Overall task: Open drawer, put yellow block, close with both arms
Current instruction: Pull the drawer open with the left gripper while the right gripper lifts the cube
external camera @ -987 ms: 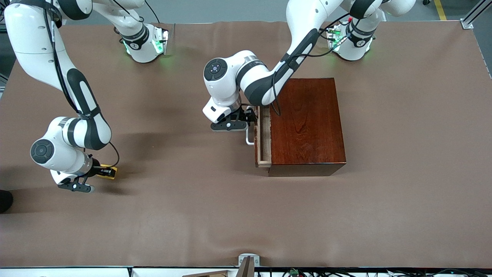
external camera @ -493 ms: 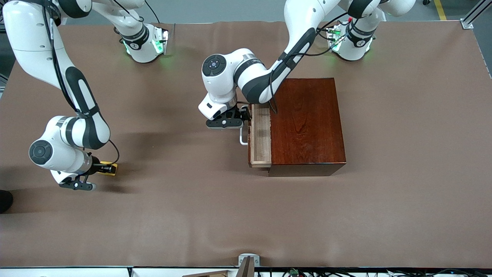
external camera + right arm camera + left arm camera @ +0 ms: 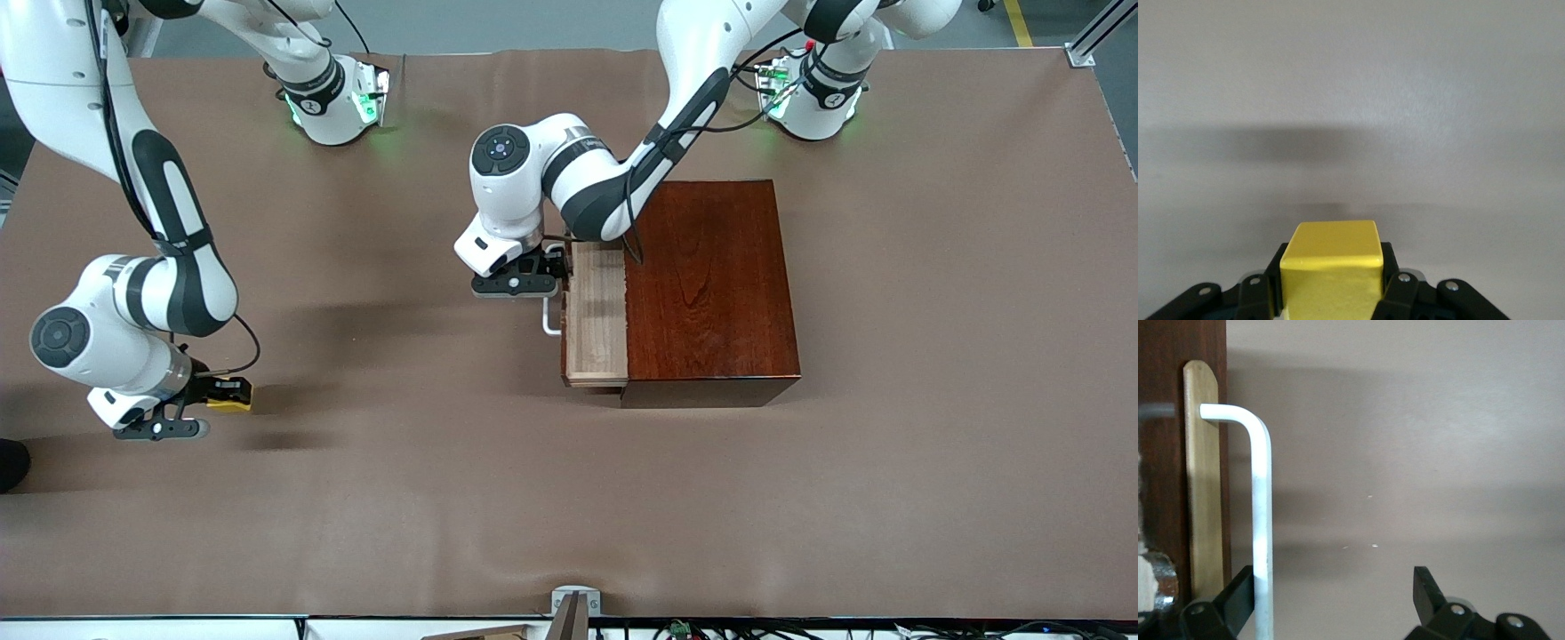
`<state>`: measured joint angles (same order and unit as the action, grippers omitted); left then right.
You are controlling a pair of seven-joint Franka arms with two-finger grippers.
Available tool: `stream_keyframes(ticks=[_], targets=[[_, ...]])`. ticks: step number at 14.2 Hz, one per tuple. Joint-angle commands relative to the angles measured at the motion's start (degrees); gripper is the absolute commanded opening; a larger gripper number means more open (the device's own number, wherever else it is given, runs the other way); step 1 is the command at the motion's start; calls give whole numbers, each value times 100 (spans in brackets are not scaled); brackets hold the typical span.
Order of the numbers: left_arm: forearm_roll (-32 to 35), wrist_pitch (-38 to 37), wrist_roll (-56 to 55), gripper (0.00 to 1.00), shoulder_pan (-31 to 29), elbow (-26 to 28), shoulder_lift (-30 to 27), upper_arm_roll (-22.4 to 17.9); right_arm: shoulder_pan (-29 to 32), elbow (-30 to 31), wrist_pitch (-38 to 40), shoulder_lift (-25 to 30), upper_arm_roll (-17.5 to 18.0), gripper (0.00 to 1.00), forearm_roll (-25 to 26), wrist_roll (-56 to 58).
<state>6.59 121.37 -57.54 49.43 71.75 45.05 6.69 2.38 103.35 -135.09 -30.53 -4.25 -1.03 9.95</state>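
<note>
We look down from high across the table (image 3: 889, 498), facing both arm bases. Our left wrist view sits close to the drawer handle (image 3: 1260, 520), also visible from above (image 3: 551, 318); our right wrist view faces bare table.

No readable text, labels, brands or numbers on anything

Both robot arms have glossy white rounded shells with black joint bands and thin black cables along them. The left arm (image 3: 587, 182) and right arm (image 3: 133, 302) carry round dark caps, and their bases glow green.
</note>
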Motion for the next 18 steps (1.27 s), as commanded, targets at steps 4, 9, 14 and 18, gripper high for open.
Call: stream_keyframes(ticks=[4, 9, 14, 18], targets=[[-377, 668, -100, 100, 146, -117, 144, 7, -1, -103, 825, 486, 91, 0, -3, 534], [-500, 1037, -100, 100, 269, -117, 259, 8, -106, -148, 1098, 864, 100, 0, -3, 1446], [-509, 1257, -109, 100, 383, -126, 303, 25, -115, -297, 1476, 1111, 179, 0, -3, 2395], [-562, 1574, -144, 100, 436, -126, 303, 25, -133, -666, 1889, 1102, 188, 0, -3, 2958]])
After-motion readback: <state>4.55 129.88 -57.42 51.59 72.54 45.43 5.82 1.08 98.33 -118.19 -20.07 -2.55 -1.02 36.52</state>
